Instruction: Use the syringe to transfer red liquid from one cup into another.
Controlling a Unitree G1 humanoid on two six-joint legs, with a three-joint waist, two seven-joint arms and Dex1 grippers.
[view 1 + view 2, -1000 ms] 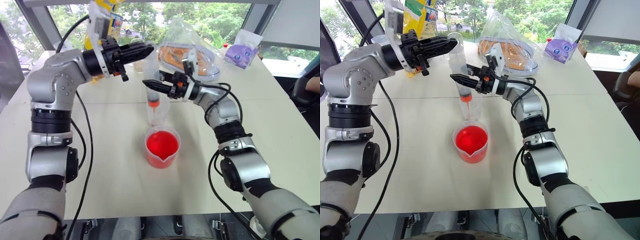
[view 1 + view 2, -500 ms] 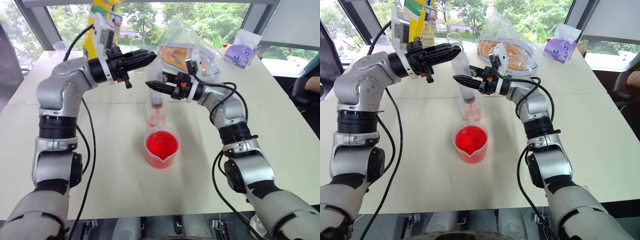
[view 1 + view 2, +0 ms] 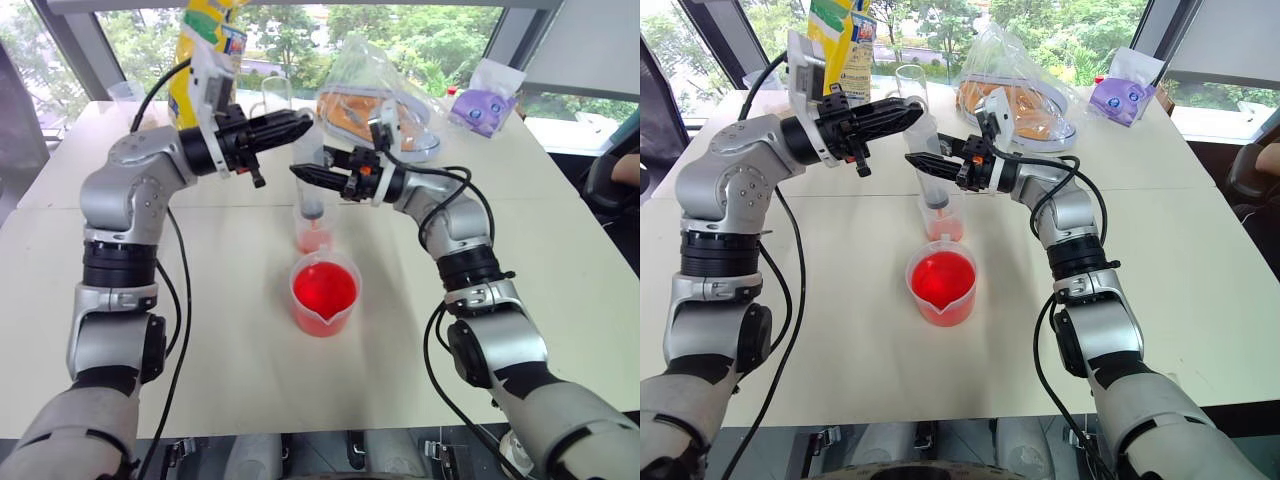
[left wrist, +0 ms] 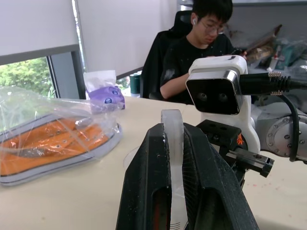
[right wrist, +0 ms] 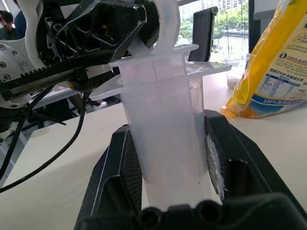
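The syringe (image 3: 312, 195) stands upright with its nozzle down inside the slim clear cup (image 3: 313, 236), which holds a little red liquid. My right gripper (image 3: 303, 173) is shut on the syringe's barrel (image 5: 165, 129) from the right. My left gripper (image 3: 300, 120) is shut on the plunger's top (image 4: 171, 139) from the left, above the barrel. The plunger sits low in the barrel. Just in front stands the squat spouted cup (image 3: 324, 295), with bright red liquid (image 3: 323, 287) filling much of it.
At the table's far side are a yellow bag (image 3: 205, 50), an empty glass (image 3: 277, 95), a clear bag of orange items (image 3: 375, 100) and a purple pouch (image 3: 483, 105). A person (image 4: 201, 52) sits beyond the table's right edge.
My left gripper has sunk a little, pushing the plunger down. Red liquid has left the syringe and now lies in the slim cup. The right gripper has kept its hold.
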